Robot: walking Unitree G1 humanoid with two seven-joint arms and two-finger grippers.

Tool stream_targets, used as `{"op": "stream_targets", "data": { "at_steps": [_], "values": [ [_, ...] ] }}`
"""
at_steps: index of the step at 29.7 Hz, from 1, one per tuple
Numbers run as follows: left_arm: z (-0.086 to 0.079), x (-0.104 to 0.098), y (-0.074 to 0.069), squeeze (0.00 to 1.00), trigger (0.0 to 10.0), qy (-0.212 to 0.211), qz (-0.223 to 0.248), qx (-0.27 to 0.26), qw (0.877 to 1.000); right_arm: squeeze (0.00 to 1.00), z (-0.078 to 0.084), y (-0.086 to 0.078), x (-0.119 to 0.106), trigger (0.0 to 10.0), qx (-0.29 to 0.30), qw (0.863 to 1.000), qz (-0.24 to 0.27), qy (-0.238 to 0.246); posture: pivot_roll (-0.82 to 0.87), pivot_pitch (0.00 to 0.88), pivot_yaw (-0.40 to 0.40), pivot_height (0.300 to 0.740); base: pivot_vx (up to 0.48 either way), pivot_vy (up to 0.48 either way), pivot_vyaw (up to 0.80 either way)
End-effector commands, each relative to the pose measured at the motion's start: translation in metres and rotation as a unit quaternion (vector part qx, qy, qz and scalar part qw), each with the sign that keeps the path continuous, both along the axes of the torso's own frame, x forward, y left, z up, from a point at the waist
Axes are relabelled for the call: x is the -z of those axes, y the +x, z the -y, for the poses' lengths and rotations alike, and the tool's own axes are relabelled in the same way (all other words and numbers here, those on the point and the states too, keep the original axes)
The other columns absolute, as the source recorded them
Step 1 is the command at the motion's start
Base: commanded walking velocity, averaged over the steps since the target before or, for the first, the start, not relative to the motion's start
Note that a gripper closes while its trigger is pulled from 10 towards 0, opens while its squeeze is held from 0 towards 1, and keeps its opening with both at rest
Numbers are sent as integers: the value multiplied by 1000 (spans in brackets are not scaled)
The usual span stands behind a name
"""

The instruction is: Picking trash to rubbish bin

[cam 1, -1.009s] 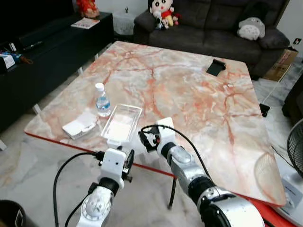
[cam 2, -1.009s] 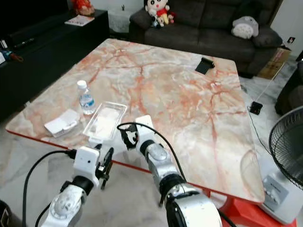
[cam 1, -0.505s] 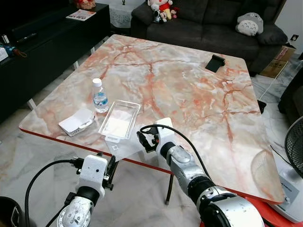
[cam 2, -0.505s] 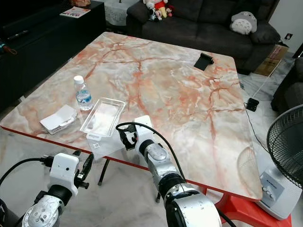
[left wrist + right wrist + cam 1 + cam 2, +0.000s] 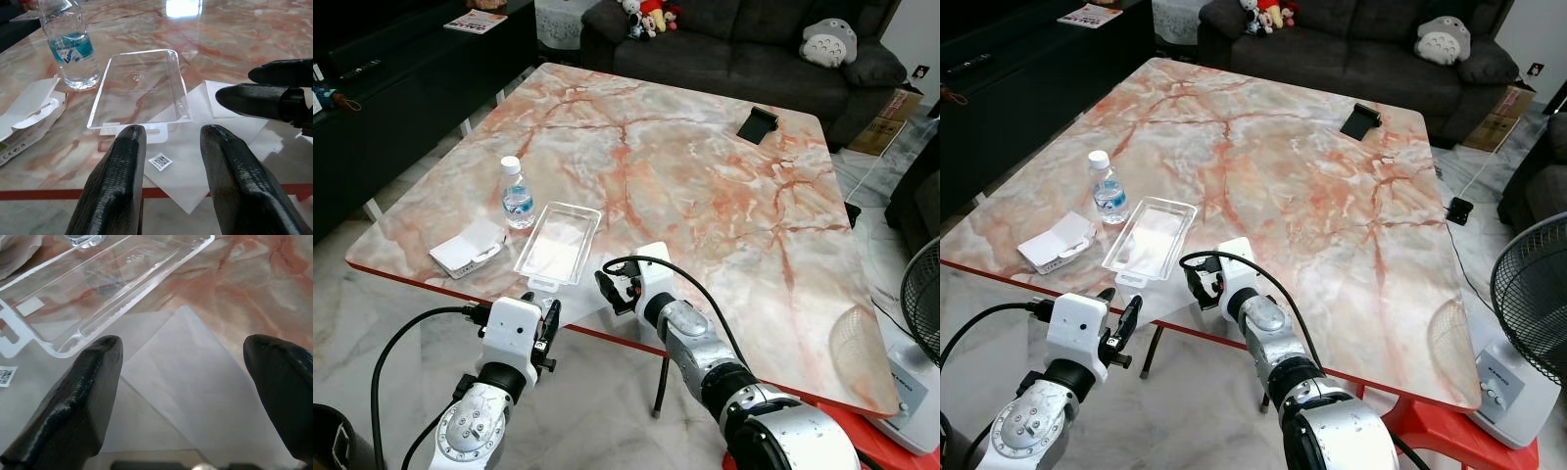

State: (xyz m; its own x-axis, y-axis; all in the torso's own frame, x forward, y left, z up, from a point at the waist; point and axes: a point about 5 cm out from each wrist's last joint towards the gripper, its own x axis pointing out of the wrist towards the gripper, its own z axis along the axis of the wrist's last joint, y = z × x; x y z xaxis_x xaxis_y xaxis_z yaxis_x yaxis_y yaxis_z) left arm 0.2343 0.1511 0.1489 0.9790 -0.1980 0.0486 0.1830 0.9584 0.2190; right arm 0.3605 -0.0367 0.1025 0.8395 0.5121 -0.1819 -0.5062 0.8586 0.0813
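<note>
The trash sits at the near-left corner of the marble table, lower left of the head views: a clear plastic tray, a thin clear sheet with a small printed label lying under and in front of the tray and overhanging the red table edge, a water bottle just beyond the tray, and a white paper box to the tray's left. A dark round shape at the lower-left corner of the frame may be the bin; this cannot be confirmed.

The right tool is down at the sheet with its fingers spread wide. The left tool is held off the table edge, fingers apart, pointing at the tray's tab.

Risks, as judged:
- The sheet is thin and lies flat; fingers closing from above may slide over it and catch nothing.
- The tray rests partly on the sheet, so pulling the sheet could drag the tray and push it into the bottle, which is upright and could topple.
- The two tools are near each other; closing in together risks a collision.
</note>
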Motion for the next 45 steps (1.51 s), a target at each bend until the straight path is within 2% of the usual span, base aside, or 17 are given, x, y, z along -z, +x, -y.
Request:
{"op": "stream_targets", "data": {
  "at_steps": [1, 7, 17, 18, 45],
  "values": [
    [-4, -1, 2, 0, 10000, 8, -3, 2, 1000, 0, -1, 0, 0, 10000, 3, 1000, -7, 7, 165, 202, -147, 740, 0, 0, 0],
    [-11, -7, 8, 0, 10000, 12, 3, -2, 1000, 0, -2, -2, 3, 10000, 3, 1000, -13, 10, 159, 221, -145, 740, 0, 0, 0],
    [-8, -8, 7, 0, 10000, 7, 0, 3, 1000, 0, -3, -4, 7, 10000, 2, 1000, -21, 9, 162, 241, -146, 740, 0, 0, 0],
    [-8, -7, 6, 0, 10000, 7, -1, 3, 1000, 0, -3, -4, 7, 0, 3, 1000, -21, 10, 165, 242, -147, 740, 0, 0, 0],
    [-6, -10, 10, 0, 10000, 11, -1, 10, 1000, 0, -6, -7, 9, 0, -12, 1000, -20, 2, 161, 227, -146, 740, 0, 0, 0]
  ]
}}
